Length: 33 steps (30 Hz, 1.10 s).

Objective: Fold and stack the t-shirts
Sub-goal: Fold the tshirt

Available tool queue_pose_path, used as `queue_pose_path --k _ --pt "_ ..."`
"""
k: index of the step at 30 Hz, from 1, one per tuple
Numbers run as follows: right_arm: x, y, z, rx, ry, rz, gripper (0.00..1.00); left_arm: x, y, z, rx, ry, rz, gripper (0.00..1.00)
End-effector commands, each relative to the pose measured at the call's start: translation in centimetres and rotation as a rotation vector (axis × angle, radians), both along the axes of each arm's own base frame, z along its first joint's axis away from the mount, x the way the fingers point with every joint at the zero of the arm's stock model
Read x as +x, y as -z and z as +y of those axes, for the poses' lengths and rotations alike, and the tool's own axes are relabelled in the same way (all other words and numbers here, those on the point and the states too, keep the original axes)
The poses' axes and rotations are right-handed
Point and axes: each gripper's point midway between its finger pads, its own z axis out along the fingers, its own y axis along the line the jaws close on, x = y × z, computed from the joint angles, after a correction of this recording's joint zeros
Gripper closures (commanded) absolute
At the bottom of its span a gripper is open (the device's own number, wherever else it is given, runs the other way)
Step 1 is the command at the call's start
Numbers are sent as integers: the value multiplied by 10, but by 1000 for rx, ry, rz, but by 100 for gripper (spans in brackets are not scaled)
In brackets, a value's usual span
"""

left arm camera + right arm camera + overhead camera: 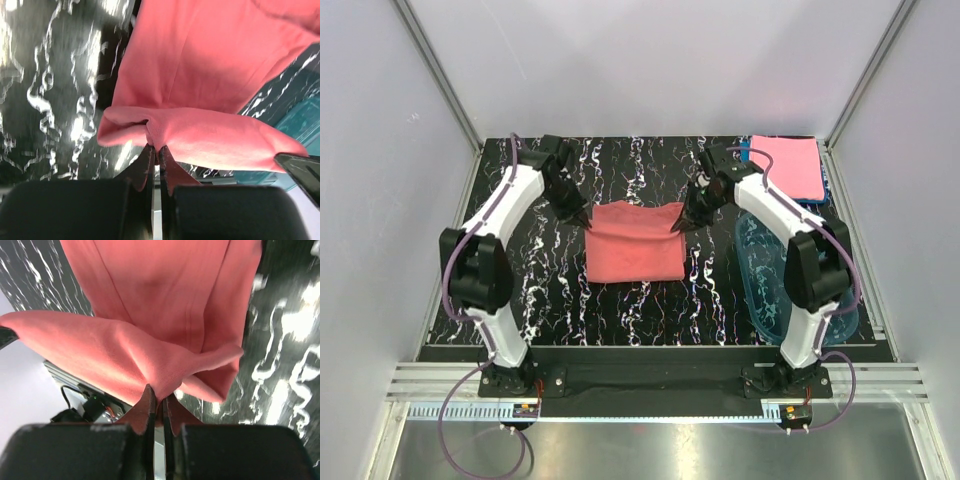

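Marbled table (550,290): left gripper (583,220), right gripper (678,227) pinching coral t-shirt (635,252) beside blue tub (765,285).

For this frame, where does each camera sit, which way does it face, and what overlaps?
Top external: above and behind the arm bases, looking down on the table; both arms show, left fingers and right fingers at far corners of the salmon t-shirt.
Left wrist: on the left arm, looking along its shut fingers at pinched cloth.
Right wrist: on the right arm, same along its shut fingers.
Shared: both wrist views see that t-shirt.
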Motion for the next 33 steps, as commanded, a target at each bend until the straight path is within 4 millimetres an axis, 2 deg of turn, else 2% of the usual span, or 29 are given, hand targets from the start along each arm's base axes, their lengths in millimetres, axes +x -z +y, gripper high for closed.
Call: queue_pose_path --k 1,2,3,4,5,6,7,8,9,10,11,12,13,15,16,17,18,19,20,21,24,25,27,28,33 --pt "31 -11 3 64 -36 -27 99 33 -12 2 -49 33 -77 100" --pt "42 -10 0 78 -26 -28 95 42 3 1 -52 38 -51 94" --pt "50 -7 1 92 -24 -26 86 56 1 1 -61 36 -69 92" --pt "67 1 -1 101 -8 -26 76 64 22 2 -66 28 -10 80" --pt "79 5 -2 116 -3 -30 65 74 29 3 -71 25 -7 72" --pt "92 26 -4 105 11 -4 61 92 16 7 -71 23 -46 68" --pt "113 16 -3 131 20 -51 56 106 23 18 -53 2 -55 64" --pt "127 13 -5 160 26 -65 51 118 22 21 -54 -7 -76 57" --pt "142 25 -16 149 55 -49 42 127 25 24 -65 -23 -59 55" --pt "163 14 -23 143 69 -95 38 148 -4 23 -80 -28 -160 47" --pt "166 0 -22 148 68 -118 38 153 -13 23 -80 -28 -191 47" --pt "170 9 -27 126 71 -100 38 158 -32 23 -87 -29 -251 45" --pt "176 -10 -26 123 62 -141 39 158 -43 19 -108 -14 -280 46" --pt "159 -6 -26 71 8 -114 39 147 -44 11 -114 52 -313 43" --pt "141 -6 -22 49 -20 -103 38 135 -56 5 -127 85 -336 41" --pt "140 -10 -18 40 -58 -170 37 119 -34 4 -134 117 -285 39" --pt "134 -30 -17 42 -71 -235 36 113 -28 3 -140 125 -279 38" --pt "117 -6 -17 21 -89 -190 34 107 -31 3 -135 135 -299 38" --pt "120 -8 -16 36 -101 -242 32 96 -12 5 -122 145 -264 38" --pt "116 -8 -16 34 -109 -249 32 98 -9 7 -107 149 -286 38" --pt "108 18 -16 8 -174 -220 30 97 2 13 -55 174 -303 37" --pt "111 18 -15 -3 -192 -239 30 97 4 15 -38 183 -306 36" --pt "113 31 -15 -30 -231 -235 30 100 11 20 -1 199 -317 36" --pt "117 30 -13 -34 -237 -248 30 102 15 21 10 201 -311 36" --pt "130 45 -12 -76 -242 -229 36 112 50 22 35 212 -236 41"
